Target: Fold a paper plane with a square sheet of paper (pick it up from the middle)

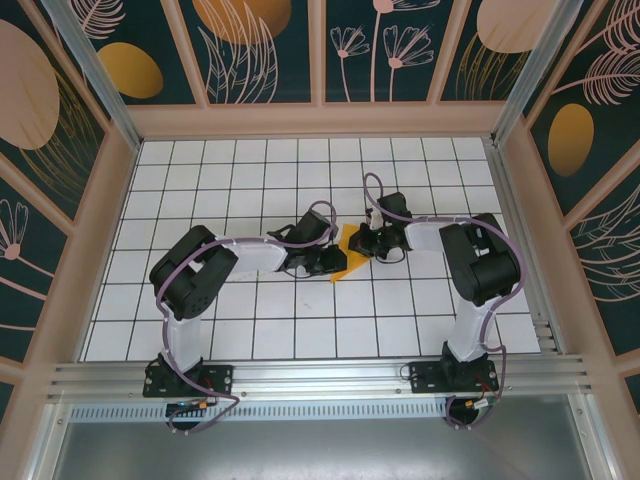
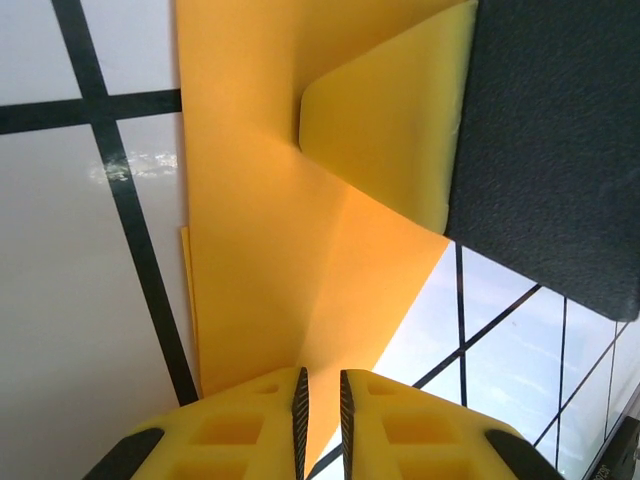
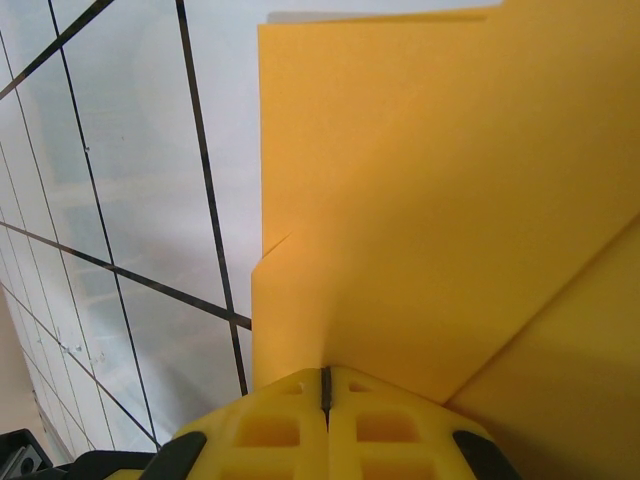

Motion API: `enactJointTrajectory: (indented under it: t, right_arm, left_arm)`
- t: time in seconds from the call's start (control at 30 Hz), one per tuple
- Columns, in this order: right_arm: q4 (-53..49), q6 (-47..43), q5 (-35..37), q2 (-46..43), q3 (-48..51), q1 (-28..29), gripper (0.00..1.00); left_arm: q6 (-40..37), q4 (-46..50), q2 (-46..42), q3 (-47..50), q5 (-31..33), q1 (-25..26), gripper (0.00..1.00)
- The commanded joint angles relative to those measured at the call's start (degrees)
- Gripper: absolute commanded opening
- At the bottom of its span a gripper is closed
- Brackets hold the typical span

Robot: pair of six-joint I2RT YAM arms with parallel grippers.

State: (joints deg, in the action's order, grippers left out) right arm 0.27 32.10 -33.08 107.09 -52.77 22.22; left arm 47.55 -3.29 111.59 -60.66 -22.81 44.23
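There was one square sheet of paper (image 1: pixel 347 256), orange-yellow and already creased into overlapping folds, and it sat at about the middle of the table (image 1: pixel 250 170), a little toward the right edge, between two grippers. Two arms worked it, the left arm (image 1: pixel 190 272) and the right arm (image 1: pixel 480 262), each bolted to the aluminium rail (image 1: pixel 320 377) along the near edge and each trailing a purple cable. In the top view the left gripper (image 1: pixel 333 263) met the sheet from its left side and the right gripper (image 1: pixel 366 244) from its right. The left wrist view showed the left gripper (image 2: pixel 320 385) with its yellow fingers drawn to a narrow slit and the paper (image 2: pixel 260 210) running down into it — not yet pinched, as far as could be told. The right gripper's yellow fingertip showed beside a black grainy surface (image 2: pixel 550 150) (what it was could not be told). In the right wrist view the right gripper (image 3: pixel 325 376) was clenched tight on the sheet (image 3: pixel 430 200), whose lower edge ended at the seam between the fingers. Whether the paper touched the table could not be told. The table was white, ruled by thin black lines into square tiles — and walled by dark teal panels (image 1: pixel 270 60) in pale wood frames, painted with line-drawn plants and three orange ovals (image 1: pixel 140 68).
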Motion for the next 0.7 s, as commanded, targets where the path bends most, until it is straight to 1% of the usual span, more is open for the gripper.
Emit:
enactJointTrajectory:
  t: [0.0,0.17,0.57,0.67]
  right_arm:
    - [-3.3,0.2,5.5,4.4,1.3,0.0,0.03]
    - [-3.4,0.2,5.6,4.6,1.3,0.0,0.03]
    - [-3.4,0.4,5.7,5.1,1.1,-0.1,0.03]
    - [-3.4,0.4,5.6,5.2,1.1,-0.1,0.03]
  left_arm:
    - [0.1,1.5,-0.8,2.0,-0.9,0.5,0.2]
    - [1.3,0.0,-0.9,2.9,-1.7,0.6,0.2]
    - [2.4,0.0,-3.0,4.6,-2.3,1.8,0.2]
    - [2.7,0.0,-3.7,6.4,-2.2,2.0,0.2]
